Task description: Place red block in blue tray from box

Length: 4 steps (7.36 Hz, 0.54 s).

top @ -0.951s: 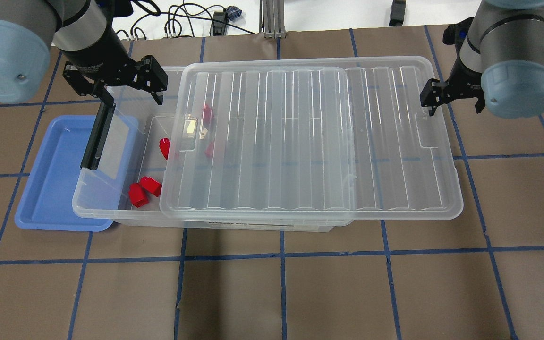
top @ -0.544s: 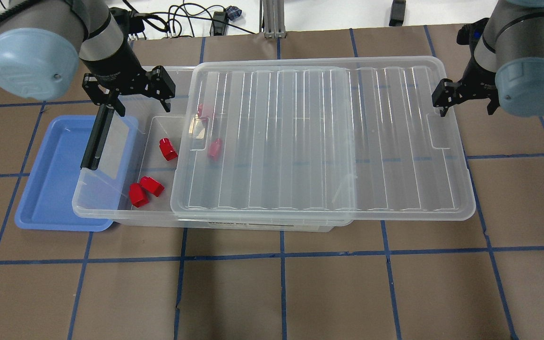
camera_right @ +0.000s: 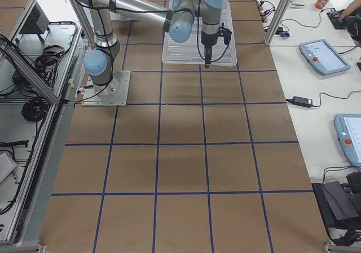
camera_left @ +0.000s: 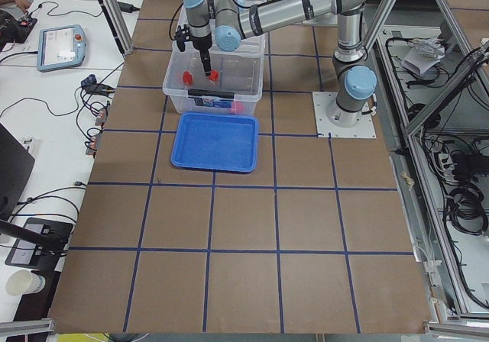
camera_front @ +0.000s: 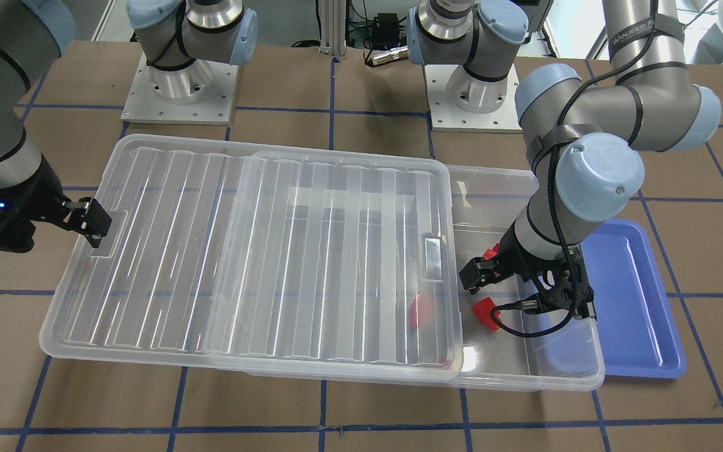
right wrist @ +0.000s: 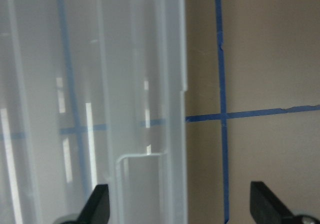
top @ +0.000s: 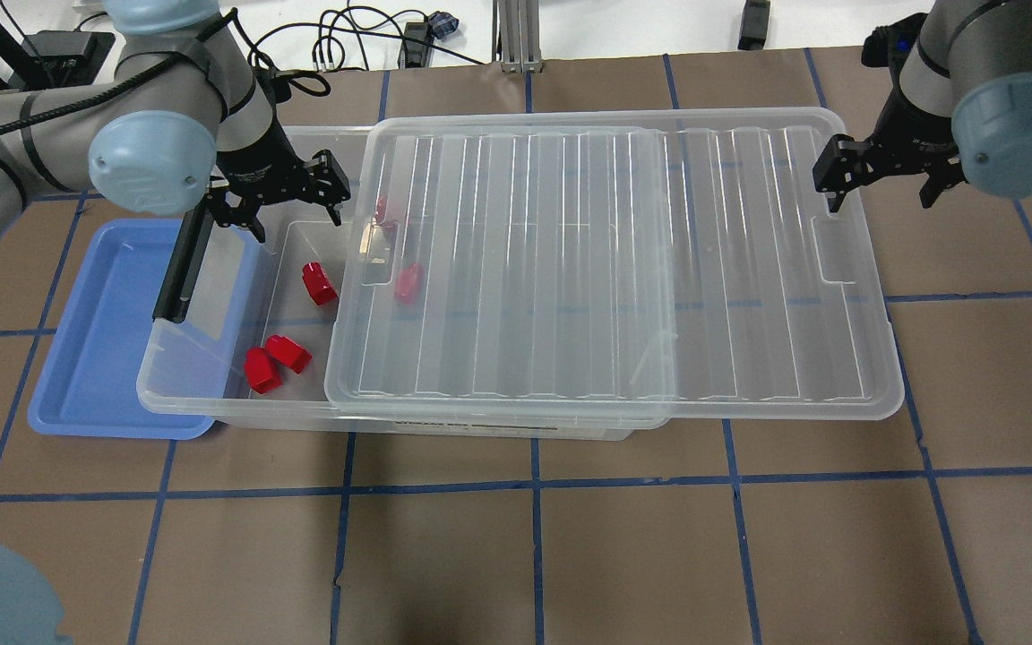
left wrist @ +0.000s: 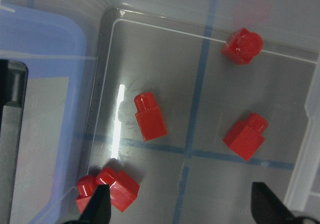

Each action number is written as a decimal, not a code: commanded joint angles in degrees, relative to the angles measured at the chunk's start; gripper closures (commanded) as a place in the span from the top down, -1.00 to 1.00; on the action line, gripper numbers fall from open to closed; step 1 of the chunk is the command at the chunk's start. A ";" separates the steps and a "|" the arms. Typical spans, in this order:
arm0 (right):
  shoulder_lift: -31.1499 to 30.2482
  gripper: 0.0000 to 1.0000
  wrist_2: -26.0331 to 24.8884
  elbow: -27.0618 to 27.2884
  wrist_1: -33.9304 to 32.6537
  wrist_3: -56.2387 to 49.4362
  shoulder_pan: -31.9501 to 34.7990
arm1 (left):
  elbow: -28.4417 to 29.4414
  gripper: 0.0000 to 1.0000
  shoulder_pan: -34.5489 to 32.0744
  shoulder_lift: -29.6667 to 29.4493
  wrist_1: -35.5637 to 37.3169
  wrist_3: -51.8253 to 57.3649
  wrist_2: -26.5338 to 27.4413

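Several red blocks lie in the uncovered left end of the clear box (top: 211, 405): one (top: 319, 282) alone and two (top: 276, 360) together near the front wall. Two more (top: 408, 280) show blurred under the ribbed lid (top: 614, 260). My left gripper (top: 294, 215) is open and empty over that uncovered end. The left wrist view shows the blocks (left wrist: 150, 116) below its open fingertips (left wrist: 100, 209). The blue tray (top: 95, 340) lies against the box's left end, partly under it. My right gripper (top: 879, 188) is open at the lid's right end, one finger over its edge (right wrist: 165, 134).
The black latch bar (top: 180, 269) hangs at the box's left end over the tray. The lid overhangs the box to the right (top: 838, 358). Cables (top: 346, 36) lie beyond the table's far edge. Brown table with blue tape lines (top: 534, 537) lies in front.
My left gripper has moved right and down over the box's uncovered end. The lid has slid a little to the right. My right gripper has shifted slightly right.
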 commanded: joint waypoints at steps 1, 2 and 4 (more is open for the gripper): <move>-0.96 1.00 1.77 -11.11 13.24 8.41 8.29 | -1.06 1.00 0.96 -2.60 3.56 -0.81 -0.04; -1.83 1.00 4.47 -11.49 15.11 10.40 9.54 | -1.06 1.00 1.31 -3.13 3.58 -0.89 -0.04; -1.23 1.00 9.52 -9.92 10.58 9.81 9.56 | -1.14 1.00 1.49 -3.75 3.84 -1.68 0.05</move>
